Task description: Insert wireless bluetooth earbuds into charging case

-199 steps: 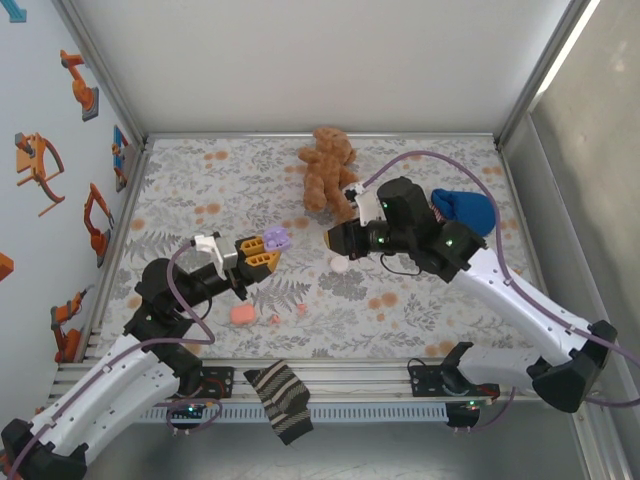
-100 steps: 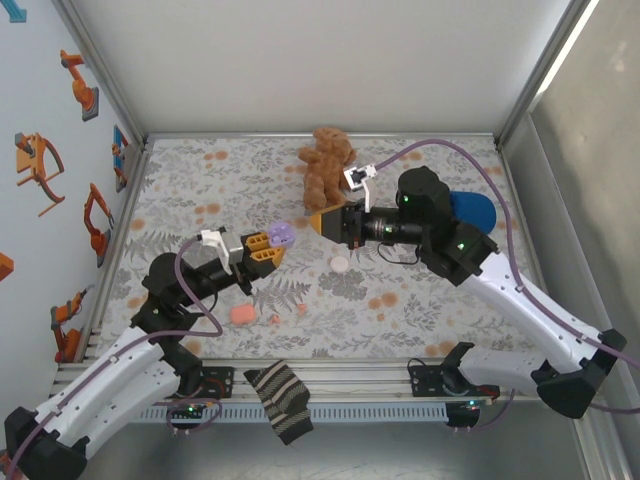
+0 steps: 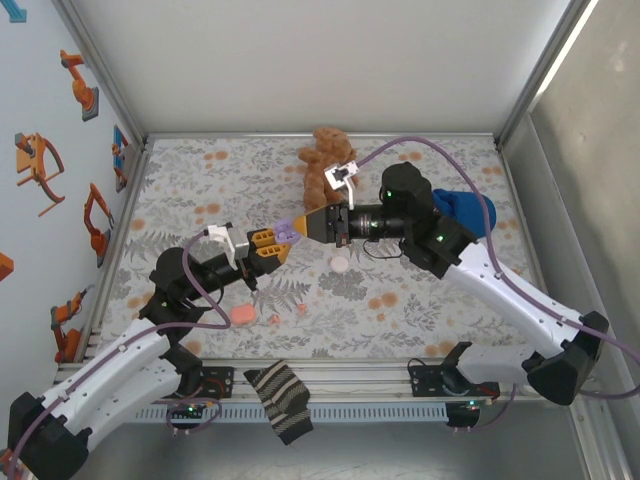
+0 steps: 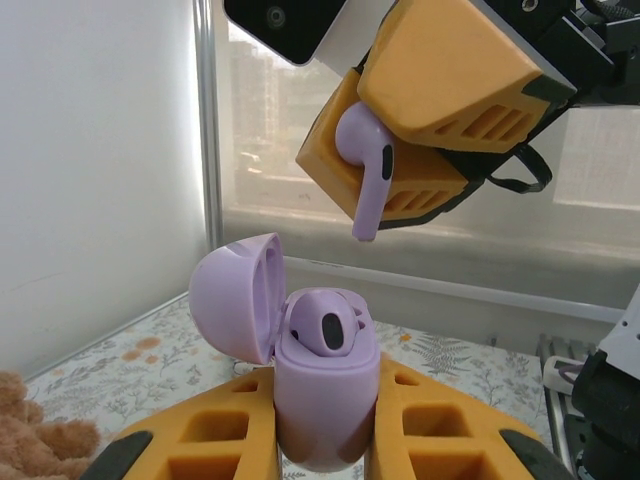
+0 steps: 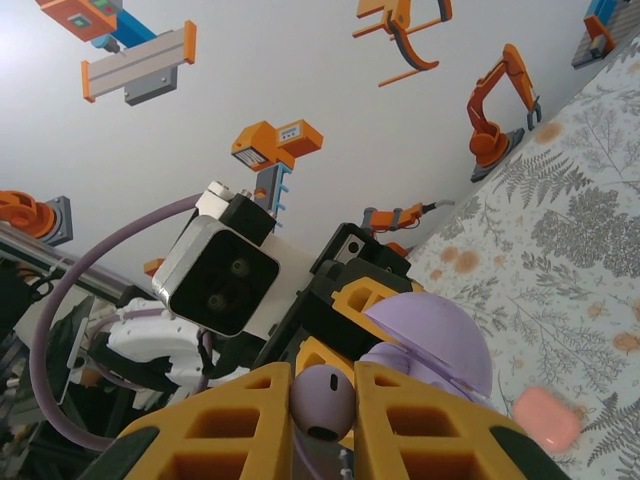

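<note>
Claws meet in mid-air above the counter. The right claw (image 4: 385, 150) is pressed together on a lilac plastic earbud with a short stem (image 4: 365, 170), which hangs stem-down. The left claw (image 4: 325, 425) pinches a lilac pebble-shaped plastic charging case (image 4: 325, 400) upright by its lower half, with the hinged lid thrown back to the left. A second lilac earbud (image 4: 325, 325) already sits in the case.

The held earbud hangs just above the open case, a little to its right and not touching it. This looks like the final insertion. The next move would call for centring the stem over the free socket, which cannot be made out here, then lowering it straight in before the claw lets go.

Down on the floral-patterned counter (image 3: 200, 190) lie a small salmon-pink plastic case (image 3: 243, 314) and a flat round white disc (image 3: 341, 263). A brown plush teddy bear (image 3: 325, 165) sits further back.

No brand name or lettering can be read. The wall carries only cartoon stickers of orange machines (image 5: 500, 100).
</note>
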`<state>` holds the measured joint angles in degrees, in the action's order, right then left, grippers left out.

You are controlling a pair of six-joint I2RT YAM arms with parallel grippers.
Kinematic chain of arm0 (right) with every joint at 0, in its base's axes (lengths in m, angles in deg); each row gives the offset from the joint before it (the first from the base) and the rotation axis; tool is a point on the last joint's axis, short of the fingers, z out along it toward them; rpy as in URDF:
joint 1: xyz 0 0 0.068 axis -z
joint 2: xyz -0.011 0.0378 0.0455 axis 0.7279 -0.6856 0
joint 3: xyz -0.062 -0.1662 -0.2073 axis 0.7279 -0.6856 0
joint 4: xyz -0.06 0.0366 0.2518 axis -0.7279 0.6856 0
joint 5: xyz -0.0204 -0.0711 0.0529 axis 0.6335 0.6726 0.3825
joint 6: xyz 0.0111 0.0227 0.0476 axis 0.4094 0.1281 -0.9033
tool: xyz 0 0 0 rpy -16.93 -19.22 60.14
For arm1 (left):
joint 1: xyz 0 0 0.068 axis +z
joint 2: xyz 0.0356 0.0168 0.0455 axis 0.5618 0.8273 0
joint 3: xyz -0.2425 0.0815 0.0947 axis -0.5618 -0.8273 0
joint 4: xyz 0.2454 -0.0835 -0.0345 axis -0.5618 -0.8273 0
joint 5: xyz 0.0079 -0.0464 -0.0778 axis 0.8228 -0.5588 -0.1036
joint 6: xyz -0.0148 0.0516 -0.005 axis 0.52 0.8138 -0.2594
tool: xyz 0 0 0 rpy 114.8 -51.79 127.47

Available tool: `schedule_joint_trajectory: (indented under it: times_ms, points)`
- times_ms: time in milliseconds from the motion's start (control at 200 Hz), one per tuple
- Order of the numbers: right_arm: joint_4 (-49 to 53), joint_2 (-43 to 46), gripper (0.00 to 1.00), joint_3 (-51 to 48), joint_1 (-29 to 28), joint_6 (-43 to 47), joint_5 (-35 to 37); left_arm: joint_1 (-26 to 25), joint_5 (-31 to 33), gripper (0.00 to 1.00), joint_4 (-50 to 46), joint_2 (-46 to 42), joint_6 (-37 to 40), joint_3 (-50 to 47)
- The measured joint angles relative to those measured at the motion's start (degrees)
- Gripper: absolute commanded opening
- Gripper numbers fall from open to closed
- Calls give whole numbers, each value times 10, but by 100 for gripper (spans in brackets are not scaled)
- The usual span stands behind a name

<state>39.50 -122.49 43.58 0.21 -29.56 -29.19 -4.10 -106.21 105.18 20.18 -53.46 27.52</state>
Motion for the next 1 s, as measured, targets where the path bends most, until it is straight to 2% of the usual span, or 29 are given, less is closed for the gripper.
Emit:
schedule_joint_trajectory:
  times_ms: [1002]
  points:
    - [35,-33,19,25,-16,18,4,0,-2,0,-1,-8,-1,0]
